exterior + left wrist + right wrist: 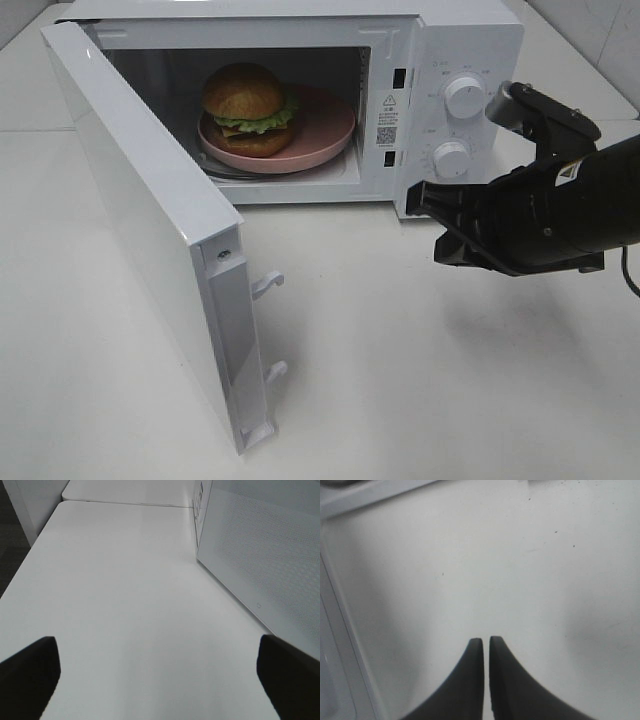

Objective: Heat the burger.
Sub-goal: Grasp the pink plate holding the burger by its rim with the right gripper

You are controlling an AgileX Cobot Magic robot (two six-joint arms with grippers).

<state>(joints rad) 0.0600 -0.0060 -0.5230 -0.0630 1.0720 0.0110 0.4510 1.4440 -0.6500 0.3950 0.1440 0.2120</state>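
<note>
Door (150,230) hangs wide open on the left, with the left gripper (157,647) near its outer face, jaws spread wide, holding nothing. Burger (247,108) sits on the pink plate (325,135) inside the microwave (470,40). Over by the dials (463,97), the right gripper (486,640) is pinched closed and empty. Door's well left of it, so I'd guess the left arm's nearer to swing it shut.

It looks like a robot lab's mock kitchen: a white microwave (470,60) on a plain white surface (420,350), pale wall tiles (600,30) behind, a black robot arm (560,215) alongside.
</note>
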